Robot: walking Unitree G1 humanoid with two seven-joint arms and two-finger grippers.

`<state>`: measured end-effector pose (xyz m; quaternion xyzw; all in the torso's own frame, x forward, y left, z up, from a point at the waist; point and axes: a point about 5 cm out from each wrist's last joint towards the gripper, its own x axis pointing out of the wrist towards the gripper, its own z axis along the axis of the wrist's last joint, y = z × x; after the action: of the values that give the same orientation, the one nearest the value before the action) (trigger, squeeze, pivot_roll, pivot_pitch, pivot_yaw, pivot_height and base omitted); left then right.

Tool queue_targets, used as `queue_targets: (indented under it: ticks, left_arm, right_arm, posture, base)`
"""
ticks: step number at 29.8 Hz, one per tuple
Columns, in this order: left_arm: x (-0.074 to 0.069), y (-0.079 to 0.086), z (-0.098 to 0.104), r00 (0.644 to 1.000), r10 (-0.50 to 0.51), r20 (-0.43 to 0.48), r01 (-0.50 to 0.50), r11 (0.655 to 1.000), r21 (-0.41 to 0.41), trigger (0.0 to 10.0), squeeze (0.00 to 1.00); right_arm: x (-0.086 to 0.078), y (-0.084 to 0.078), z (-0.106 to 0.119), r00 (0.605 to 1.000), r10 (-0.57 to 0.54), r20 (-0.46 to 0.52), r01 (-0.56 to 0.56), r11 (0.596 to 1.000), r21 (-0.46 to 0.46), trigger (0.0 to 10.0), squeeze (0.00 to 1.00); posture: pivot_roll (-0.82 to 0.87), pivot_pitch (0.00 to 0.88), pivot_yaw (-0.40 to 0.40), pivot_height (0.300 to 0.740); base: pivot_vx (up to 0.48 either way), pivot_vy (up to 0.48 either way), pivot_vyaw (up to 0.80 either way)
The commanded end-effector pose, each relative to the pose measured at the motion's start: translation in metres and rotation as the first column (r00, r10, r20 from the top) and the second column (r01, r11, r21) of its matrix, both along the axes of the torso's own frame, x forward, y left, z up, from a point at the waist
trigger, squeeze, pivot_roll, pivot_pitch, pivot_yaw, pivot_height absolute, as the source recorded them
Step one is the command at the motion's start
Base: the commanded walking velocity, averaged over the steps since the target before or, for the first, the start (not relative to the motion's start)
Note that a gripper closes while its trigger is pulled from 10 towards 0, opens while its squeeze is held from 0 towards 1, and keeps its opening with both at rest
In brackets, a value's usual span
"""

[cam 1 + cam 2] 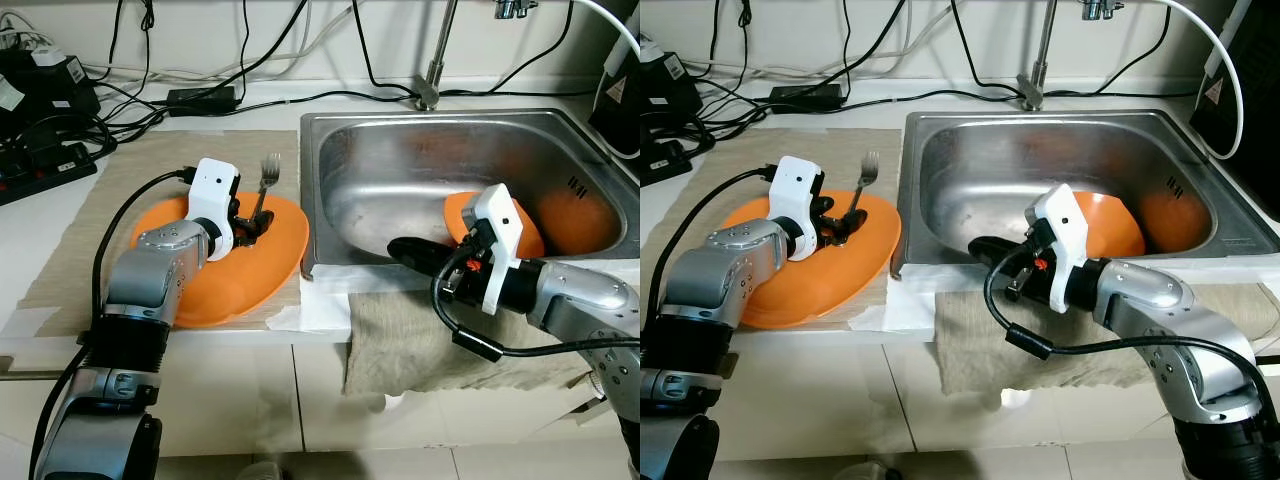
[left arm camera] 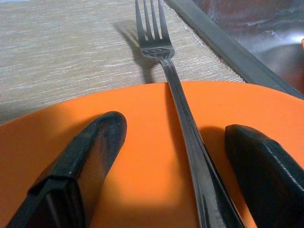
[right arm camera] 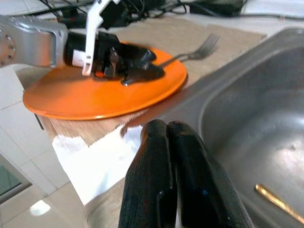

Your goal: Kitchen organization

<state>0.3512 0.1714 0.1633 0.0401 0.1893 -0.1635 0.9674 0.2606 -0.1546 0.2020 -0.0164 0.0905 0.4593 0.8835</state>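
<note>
Countertop mat, left pincer spread astride fork, right pincer pressed together

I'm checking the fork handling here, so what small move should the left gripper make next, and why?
Probably close the left gripper on the fork. Its fingers are open on either side of the handle, which lies on the orange plate with the tines sticking out past the rim over the mat. The right gripper sits shut at the sink edge.
</note>
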Motion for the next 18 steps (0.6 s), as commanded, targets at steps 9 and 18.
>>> queue_targets:
  ticks: [9,18]
  left_arm:
    - [-0.001,-0.009,0.003,0.998,-0.066,-0.007,0.066,0.998,0.018,10.0,1.00]
    - [-0.006,-0.016,-0.006,0.993,-0.111,-0.037,0.113,0.992,0.063,10.0,0.00]
  right_arm:
    - [0.002,0.003,0.001,1.000,0.026,0.016,-0.026,1.000,-0.012,10.0,0.00]
    - [0.003,0.005,0.001,0.999,0.025,0.022,-0.025,1.000,-0.004,10.0,0.00]
  posture:
    - [0.02,0.011,0.029,0.740]
    - [0.01,0.011,0.029,0.740]
  base:
    - [0.000,0.000,0.00]
    - [0.000,0.000,0.00]
